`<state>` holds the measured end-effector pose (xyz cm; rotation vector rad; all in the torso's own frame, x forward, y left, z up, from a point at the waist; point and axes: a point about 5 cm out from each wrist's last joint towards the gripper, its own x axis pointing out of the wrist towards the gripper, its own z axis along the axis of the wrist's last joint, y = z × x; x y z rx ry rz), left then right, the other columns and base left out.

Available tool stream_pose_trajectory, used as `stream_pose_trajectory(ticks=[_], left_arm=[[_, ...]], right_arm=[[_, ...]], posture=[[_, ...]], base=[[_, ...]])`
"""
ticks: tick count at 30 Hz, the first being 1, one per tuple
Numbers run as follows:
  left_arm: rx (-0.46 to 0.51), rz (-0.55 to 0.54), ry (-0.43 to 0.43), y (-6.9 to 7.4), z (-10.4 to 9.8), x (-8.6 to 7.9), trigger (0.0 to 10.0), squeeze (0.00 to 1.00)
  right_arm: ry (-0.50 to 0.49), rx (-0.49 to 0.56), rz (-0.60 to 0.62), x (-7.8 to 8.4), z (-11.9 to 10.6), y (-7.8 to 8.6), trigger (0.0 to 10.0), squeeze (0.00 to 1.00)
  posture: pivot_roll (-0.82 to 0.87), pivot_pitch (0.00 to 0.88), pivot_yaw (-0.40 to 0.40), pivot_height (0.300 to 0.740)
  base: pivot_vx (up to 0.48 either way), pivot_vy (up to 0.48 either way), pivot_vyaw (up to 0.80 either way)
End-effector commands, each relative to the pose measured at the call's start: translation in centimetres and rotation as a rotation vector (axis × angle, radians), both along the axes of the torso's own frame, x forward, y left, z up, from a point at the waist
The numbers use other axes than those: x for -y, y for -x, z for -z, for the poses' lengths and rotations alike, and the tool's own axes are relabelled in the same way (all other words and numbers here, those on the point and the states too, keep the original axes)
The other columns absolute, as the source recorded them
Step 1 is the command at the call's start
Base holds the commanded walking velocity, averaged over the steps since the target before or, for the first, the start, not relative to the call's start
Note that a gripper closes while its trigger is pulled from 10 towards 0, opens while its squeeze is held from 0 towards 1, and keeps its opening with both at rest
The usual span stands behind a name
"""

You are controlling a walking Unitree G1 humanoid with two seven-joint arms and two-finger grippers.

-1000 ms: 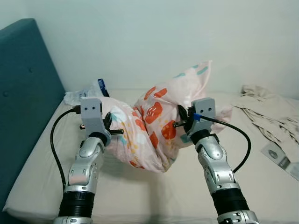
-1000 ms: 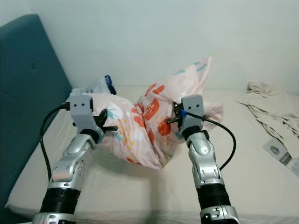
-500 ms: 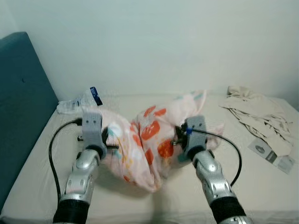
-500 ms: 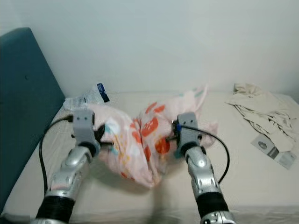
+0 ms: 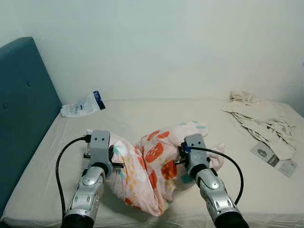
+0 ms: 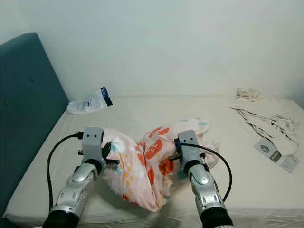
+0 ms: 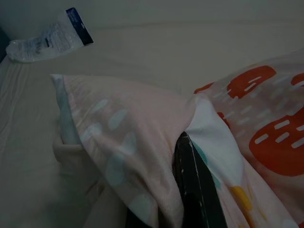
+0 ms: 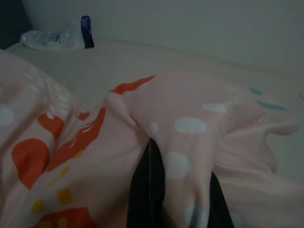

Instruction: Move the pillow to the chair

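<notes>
- Teal headboard [image 5: 21,118] stands along the bed's [image 5: 142,111] left edge.
- Clear plastic bag [image 5: 80,105] with a blue end lies by the far left corner of the bed; its contents cannot be made out.
- Left gripper [image 5: 115,162] is clamped on the pillow's [image 5: 152,175] left end, fabric bunched over its fingers [image 7: 192,183].
- Pink pillow with red and teal prints hangs above the bed near its front edge, long axis running left to right, sagging and folded in the middle between the two grippers.
- Right gripper [image 5: 180,159] pinches the pillow's right end.
- Crumpled beige cloth [image 5: 259,116] lies by the right edge, a flat packet [image 5: 273,160] just in front of it.
</notes>
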<state>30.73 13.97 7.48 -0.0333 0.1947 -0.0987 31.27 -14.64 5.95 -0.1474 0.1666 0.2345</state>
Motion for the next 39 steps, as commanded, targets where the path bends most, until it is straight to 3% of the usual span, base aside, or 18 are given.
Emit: stream_pose_trajectory(ticks=[1, 21, 39], left_arm=[[0.044, 0.012, 0.005, -0.33, -0.64, 0.56, 10.0, 0.0], [0.034, 0.023, 0.005, -0.25, -0.41, 1.37, 10.0, 0.0], [0.025, 0.01, 0.007, -0.17, -0.28, 1.21, 10.0, 0.0]], right_arm=[[-0.017, 0.063, -0.039, -1.0, -0.98, -0.41, 10.0, 0.0], [-0.056, 0.055, -0.05, -1.29, -0.7, -0.31, 10.0, 0.0], [-0.094, 0.038, -0.052, -1.49, -0.78, -0.4, 10.0, 0.0]], posture=[[0.07, 0.03, -0.032, 0.74], [0.08, 0.032, -0.021, 0.74], [0.07, 0.062, -0.023, 0.74]], base=[[0.0, 0.0, 0.0], [0.0, 0.0, 0.0], [0.0, 0.0, -0.8]])
